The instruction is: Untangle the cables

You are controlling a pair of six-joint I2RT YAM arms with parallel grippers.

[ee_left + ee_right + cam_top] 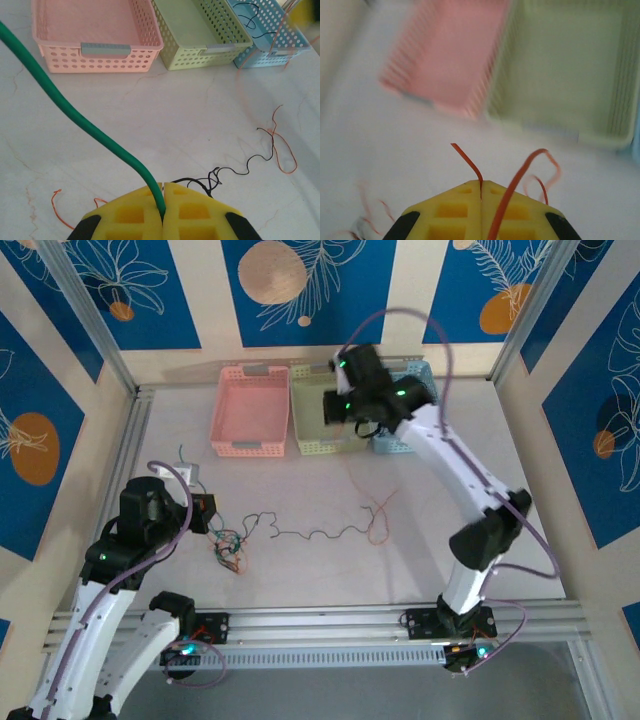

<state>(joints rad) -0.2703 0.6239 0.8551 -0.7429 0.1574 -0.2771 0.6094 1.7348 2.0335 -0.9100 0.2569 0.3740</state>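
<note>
2 grips matter here: our left gripper [163, 192] is clamped on the green cable [75, 116] beside the near-left knot [230, 548], and our right gripper [481, 189] pinches the orange cable [469, 161] by the far baskets [320, 448], so we should draw orange away slowly, watching for snags.

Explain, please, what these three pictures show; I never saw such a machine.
A left arm and a right arm, both robots, stand at a table's near edge. One picture looks down from above; the other two come from wrist cameras. The yellow left gripper is shut on a green cable; the right gripper is shut on an orange-red cable. On the table lie a black cable and a small tangle; behind stand a pink basket, a green basket and a blue basket.
</note>
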